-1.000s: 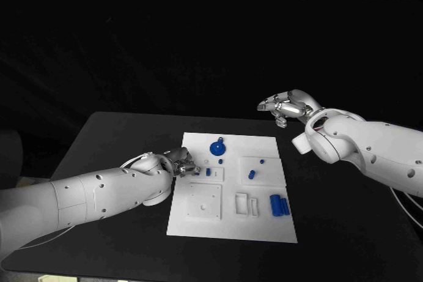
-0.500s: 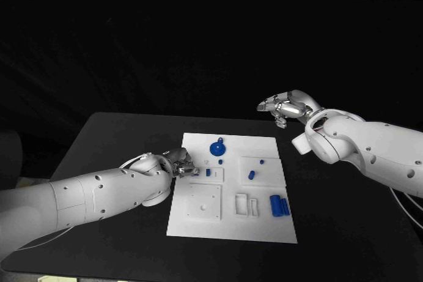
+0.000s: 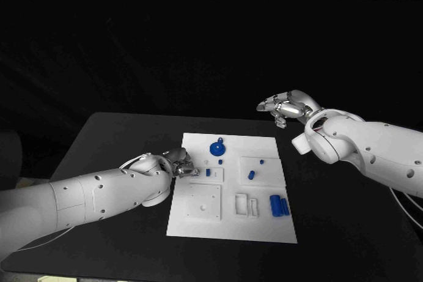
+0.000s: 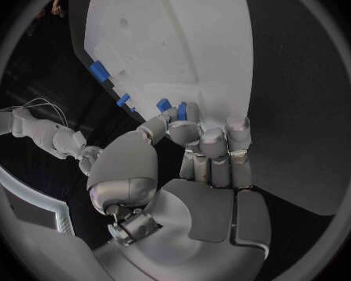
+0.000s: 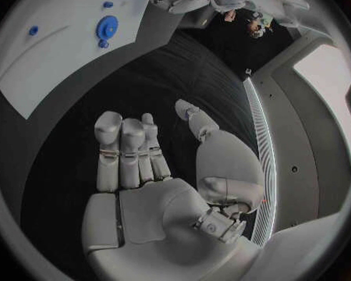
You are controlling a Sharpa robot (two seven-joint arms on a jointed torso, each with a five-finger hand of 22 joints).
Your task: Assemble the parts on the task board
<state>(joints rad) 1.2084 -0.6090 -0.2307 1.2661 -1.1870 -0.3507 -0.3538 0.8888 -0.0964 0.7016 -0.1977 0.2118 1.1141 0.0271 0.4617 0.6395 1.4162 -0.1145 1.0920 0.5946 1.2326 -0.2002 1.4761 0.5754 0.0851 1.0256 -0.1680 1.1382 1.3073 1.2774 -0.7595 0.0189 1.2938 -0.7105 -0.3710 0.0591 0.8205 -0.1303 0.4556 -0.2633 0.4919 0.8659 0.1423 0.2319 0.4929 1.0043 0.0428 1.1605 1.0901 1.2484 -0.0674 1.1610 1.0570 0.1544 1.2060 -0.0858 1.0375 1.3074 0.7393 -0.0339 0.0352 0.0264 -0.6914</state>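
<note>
The left robot hand (image 3: 179,161) rests at the left edge of the white task board (image 3: 264,230), which lies in the middle of the black table (image 3: 115,129). Its fingertips (image 4: 185,113) pinch a small blue part (image 4: 165,104) just over the board. More blue parts lie on the board: a round one (image 3: 217,149) near the far end and two long ones (image 3: 279,205) near the right side. The right robot hand (image 3: 286,107) hangs off the board, past its far right corner, fingers half curled and holding nothing.

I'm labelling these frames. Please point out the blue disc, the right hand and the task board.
blue disc (image 3: 217,149), head view, its middle.
right hand (image 3: 285,107), head view, its middle.
task board (image 3: 231,228), head view, bare near edge.
</note>
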